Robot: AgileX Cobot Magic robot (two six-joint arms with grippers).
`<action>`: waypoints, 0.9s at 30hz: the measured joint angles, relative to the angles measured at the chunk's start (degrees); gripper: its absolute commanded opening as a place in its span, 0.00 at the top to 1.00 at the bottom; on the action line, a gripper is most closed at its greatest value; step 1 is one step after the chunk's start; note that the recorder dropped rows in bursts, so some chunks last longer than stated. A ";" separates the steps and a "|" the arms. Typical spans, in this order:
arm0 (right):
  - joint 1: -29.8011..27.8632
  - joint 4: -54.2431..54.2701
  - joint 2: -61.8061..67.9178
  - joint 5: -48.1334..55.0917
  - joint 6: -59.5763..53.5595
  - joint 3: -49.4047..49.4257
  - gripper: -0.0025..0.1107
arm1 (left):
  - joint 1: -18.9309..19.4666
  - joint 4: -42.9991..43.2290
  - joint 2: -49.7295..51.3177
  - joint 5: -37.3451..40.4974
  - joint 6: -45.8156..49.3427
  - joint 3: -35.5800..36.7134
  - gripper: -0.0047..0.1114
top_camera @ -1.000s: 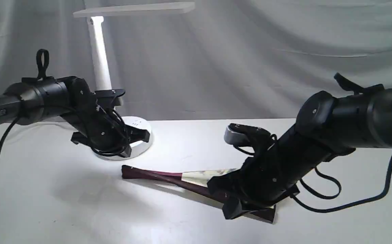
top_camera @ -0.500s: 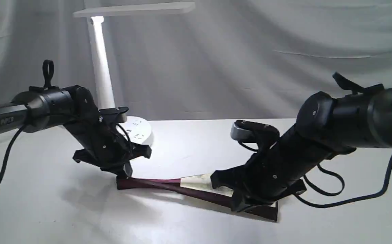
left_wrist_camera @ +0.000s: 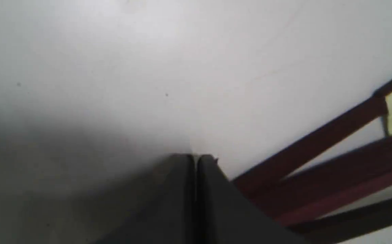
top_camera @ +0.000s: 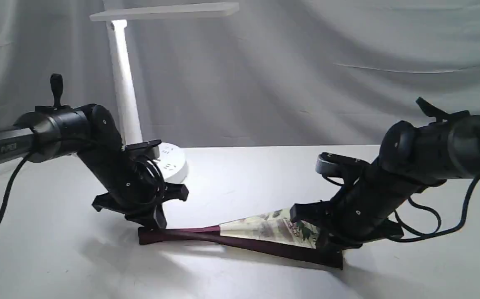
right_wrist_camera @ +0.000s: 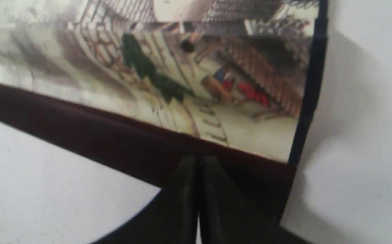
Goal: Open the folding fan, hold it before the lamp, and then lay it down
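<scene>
Exterior view: the fan lies flat on the table in front of the lamp, only partly spread. Its pivot end sits just forward of the lamp's base. From there the ribs run away from the lamp toward the right arm's side, with a narrow wedge of painted leaf showing between the two maroon outer ribs.

The left gripper comes down at the pivot end, the part nearest the lamp. Seen from its wrist camera, the two fingers are pressed together with nothing between them. The tip is on the table right where the ribs converge, but I can't tell whether it touches the wood.

The right gripper is down at the fan's wide end, farthest from the lamp. Its fingers are likewise closed flat against each other and grip nothing. The tip rests on the outer rib, just short of the leaf's black edge.

The lamp stands upright behind, its bar head reaching out above the table.
</scene>
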 measured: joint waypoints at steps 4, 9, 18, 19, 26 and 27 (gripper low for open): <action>-0.14 0.00 1.70 -0.43 0.00 -2.49 0.98 | -0.47 0.00 0.00 1.78 0.14 0.00 0.96; -0.14 0.00 4.77 -0.55 0.00 -5.75 0.98 | -1.67 0.00 0.00 3.27 0.31 0.00 0.96; -0.17 0.08 8.09 -2.61 -0.13 -11.12 0.98 | -5.02 0.00 0.00 6.14 0.31 0.00 0.96; -0.17 0.08 8.14 -3.07 -0.13 -11.62 0.98 | -5.30 0.00 0.00 6.18 0.31 0.00 0.96; -1.55 0.08 8.23 -5.06 -0.13 -14.38 0.98 | -8.09 0.00 0.00 6.31 0.31 0.00 0.96; -1.97 0.18 8.23 -5.07 -0.03 -14.50 0.98 | -8.59 -0.16 0.00 6.31 0.31 0.00 0.96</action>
